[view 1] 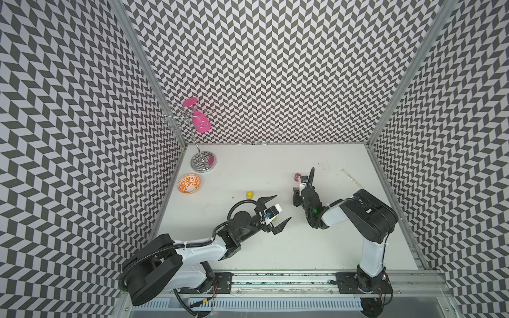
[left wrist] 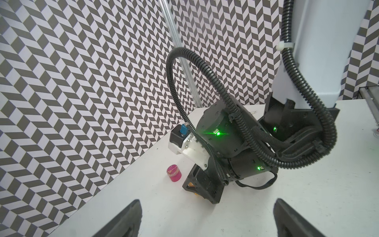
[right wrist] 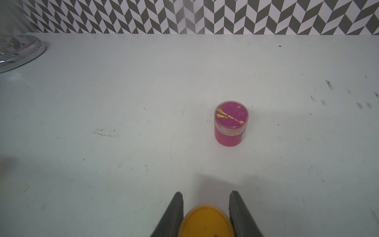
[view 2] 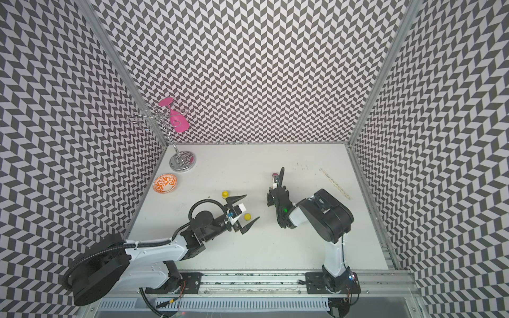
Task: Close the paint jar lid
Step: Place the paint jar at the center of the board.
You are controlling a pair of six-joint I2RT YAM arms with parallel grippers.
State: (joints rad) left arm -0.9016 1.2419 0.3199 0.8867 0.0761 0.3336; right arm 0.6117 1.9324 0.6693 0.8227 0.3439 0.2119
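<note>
Two right gripper (right wrist: 206, 194) jaws pinch an orange paint jar low over the white table (view 1: 275, 247). Just ahead of it stands the pink paint jar (right wrist: 230, 125), upright, its side label too small to read. The left gripper (view 1: 283, 207) hovers nearby, jaws spread wide.

we saw bare white table (right wrist: 143, 133) between the orange paint jar in our right gripper (right wrist: 206, 194) and the pink jar (right wrist: 231, 123), shiny stand (right wrist: 20, 51) well apart, by the wall (right wrist: 205, 16)
</note>
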